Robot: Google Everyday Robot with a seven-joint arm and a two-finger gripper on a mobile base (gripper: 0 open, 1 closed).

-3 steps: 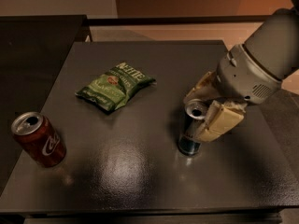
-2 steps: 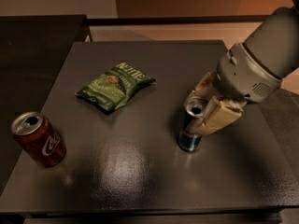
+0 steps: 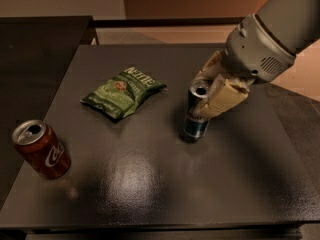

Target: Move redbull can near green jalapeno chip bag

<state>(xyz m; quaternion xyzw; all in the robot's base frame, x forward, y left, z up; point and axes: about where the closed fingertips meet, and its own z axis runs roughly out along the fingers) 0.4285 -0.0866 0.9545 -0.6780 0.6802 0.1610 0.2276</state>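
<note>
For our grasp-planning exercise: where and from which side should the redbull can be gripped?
The upper side wall, from the view's right: the redbull can stands roughly upright, slim and round. The end effector grips it exactly so.

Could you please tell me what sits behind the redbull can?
The gripper, its fingers clasping the upper half of the redbull can. The arm hides the dark table just behind.

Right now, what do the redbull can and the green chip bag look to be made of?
Green jalapeno chip bag: probably thin plastic film, crinkled, with a faint sheen. Redbull can, held in the gripper right of the bag: seemingly metal, glossy, with a silver rim.
</note>
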